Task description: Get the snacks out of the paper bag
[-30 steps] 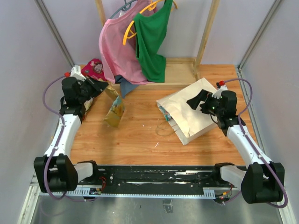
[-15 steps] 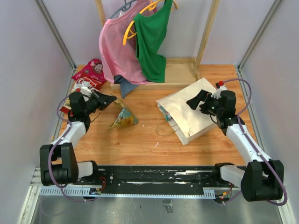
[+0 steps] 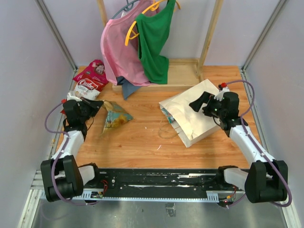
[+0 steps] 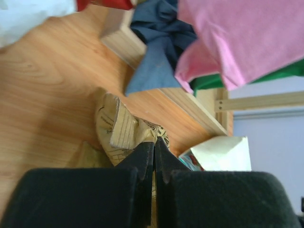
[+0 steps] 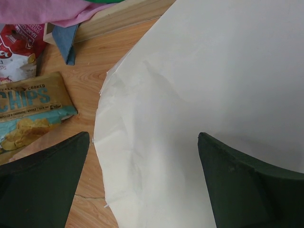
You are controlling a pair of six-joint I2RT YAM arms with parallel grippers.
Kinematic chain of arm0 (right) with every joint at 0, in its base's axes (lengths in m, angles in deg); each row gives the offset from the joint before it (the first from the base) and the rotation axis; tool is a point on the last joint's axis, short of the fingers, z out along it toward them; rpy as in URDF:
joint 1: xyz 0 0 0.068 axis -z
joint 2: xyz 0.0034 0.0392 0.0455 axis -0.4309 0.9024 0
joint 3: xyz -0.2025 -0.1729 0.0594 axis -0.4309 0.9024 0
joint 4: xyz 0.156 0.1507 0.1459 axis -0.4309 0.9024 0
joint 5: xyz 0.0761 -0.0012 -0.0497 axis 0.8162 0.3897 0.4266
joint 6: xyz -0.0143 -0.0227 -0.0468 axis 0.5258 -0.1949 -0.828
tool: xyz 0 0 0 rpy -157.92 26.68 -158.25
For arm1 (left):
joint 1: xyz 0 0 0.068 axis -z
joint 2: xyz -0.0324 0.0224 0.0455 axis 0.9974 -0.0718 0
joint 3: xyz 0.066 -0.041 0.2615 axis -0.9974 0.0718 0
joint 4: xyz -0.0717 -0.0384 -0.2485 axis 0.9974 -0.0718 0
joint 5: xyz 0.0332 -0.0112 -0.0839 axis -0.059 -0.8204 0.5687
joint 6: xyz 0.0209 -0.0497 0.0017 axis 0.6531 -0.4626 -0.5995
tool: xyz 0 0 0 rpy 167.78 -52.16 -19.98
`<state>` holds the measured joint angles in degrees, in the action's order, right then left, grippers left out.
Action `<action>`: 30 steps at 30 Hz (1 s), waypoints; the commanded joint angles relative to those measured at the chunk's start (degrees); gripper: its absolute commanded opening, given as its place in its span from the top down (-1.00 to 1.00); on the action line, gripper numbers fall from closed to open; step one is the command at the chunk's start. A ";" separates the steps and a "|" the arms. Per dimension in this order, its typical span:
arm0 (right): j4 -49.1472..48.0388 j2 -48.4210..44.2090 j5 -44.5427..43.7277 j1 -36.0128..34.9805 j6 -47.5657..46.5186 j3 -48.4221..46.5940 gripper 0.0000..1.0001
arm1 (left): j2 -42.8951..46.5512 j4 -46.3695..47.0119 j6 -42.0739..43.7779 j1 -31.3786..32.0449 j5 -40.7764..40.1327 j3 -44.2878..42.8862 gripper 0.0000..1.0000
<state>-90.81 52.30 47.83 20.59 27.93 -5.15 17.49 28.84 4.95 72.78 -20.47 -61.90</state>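
Top external: left gripper point(image 3: 99, 108) pinches tan glossy chips packet point(image 3: 115, 119) left of cream paper bag point(image 3: 190, 121), right gripper point(image 3: 199, 100) gapes; lower before you release.

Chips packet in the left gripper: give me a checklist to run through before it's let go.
1. Left gripper shut on chips packet: ok.
2. Packet clear of paper bag: ok.
3. Packet resting on table: cannot tell.
4. Right gripper open over bag: ok.
5. Bag emptied: not ok, a teal packet shows at its mouth.
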 commanded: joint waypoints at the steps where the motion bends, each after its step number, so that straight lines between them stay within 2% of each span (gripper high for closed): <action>1: -1.81 0.51 0.68 -1.64 0.62 -0.46 -0.97 | -2.13 0.71 0.00 -1.45 -5.65 2.41 0.99; 4: -1.71 0.49 0.78 -1.75 0.56 -0.57 -0.97 | -5.95 4.86 -2.80 -1.40 -3.37 2.95 0.98; 7: -1.38 0.02 0.44 -1.75 0.40 -0.53 -0.97 | -11.29 11.33 -5.53 -1.40 0.82 3.08 0.77; 12: -0.86 -0.40 0.25 -1.73 0.06 -0.68 -0.97 | -20.22 20.44 -10.77 -1.48 4.43 2.56 0.67; 16: -0.53 -0.55 0.29 -1.74 -0.31 -0.85 -0.97 | -24.22 31.06 -14.27 -1.42 7.06 5.82 0.31; 17: -0.54 -0.57 0.40 -1.78 -0.45 -0.84 -0.97 | -24.49 33.86 -14.88 -1.41 7.69 6.98 0.30; 20: -0.54 -0.41 -0.13 -2.76 -1.44 -1.18 -0.97 | -23.23 40.41 -16.72 -1.36 9.51 10.27 0.39; 22: -0.12 -0.82 -1.96 -5.38 -3.67 -1.98 -0.97 | -20.29 40.27 -16.54 -1.04 10.10 10.93 0.46; 25: 1.32 -1.74 -7.61 -13.29 -9.78 -4.73 -0.97 | -13.40 32.89 -13.39 0.25 9.09 9.06 0.79; 28: 2.74 -1.10 -11.69 -20.90 -14.34 -7.70 -0.97 | -4.75 21.16 -7.37 2.89 5.40 4.20 0.97; 30: 2.85 -0.28 -11.86 -23.06 -15.01 -8.60 -0.97 | -0.65 15.18 -4.03 3.97 2.39 0.92 0.99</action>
<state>-88.56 52.34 40.50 2.52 19.32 -10.07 9.17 52.55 -6.57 74.86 -14.04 -54.41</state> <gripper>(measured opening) 0.986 0.018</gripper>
